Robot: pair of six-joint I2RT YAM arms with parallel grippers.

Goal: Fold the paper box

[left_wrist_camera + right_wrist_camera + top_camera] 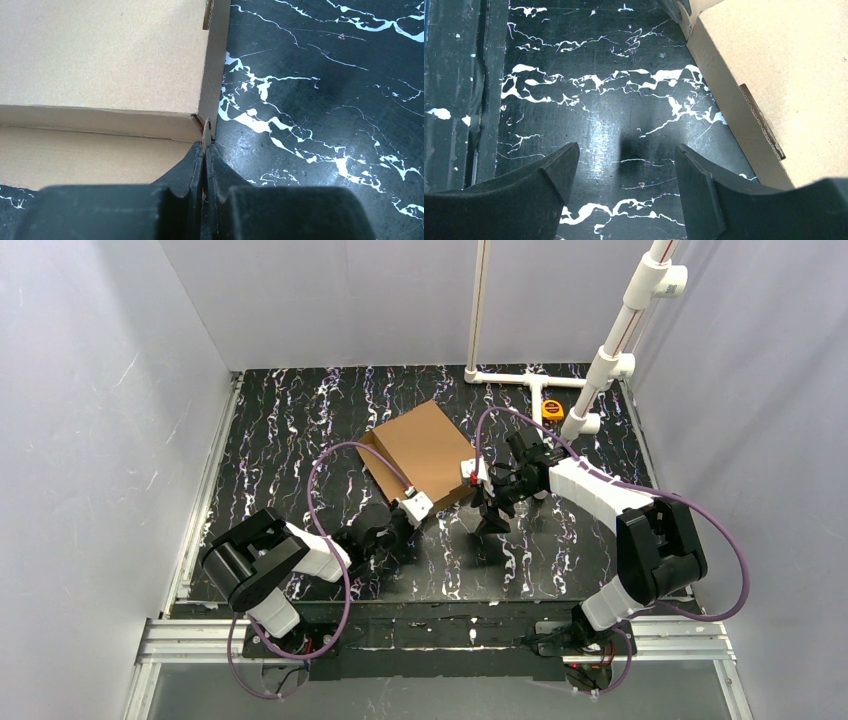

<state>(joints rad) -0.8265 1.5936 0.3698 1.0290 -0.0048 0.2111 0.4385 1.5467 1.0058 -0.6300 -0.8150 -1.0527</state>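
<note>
Against the paper box [100, 55] corner, left tool [205, 148] pinches.

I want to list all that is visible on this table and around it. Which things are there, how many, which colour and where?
brown corrugated cardboard box: 1, brown, middle of the table
black marbled table: 1, black with white veins, under everything
white plastic pipe frame: 1, white, far right corner
small yellow round object: 1, yellow-orange, beside the pipes, too small to identify
purple cables: 2, purple, one along each arm
left gripper: 1, black, shut on a thin cardboard edge at a corner of the box
right gripper: 1, black, open, over bare table beside the box
</note>
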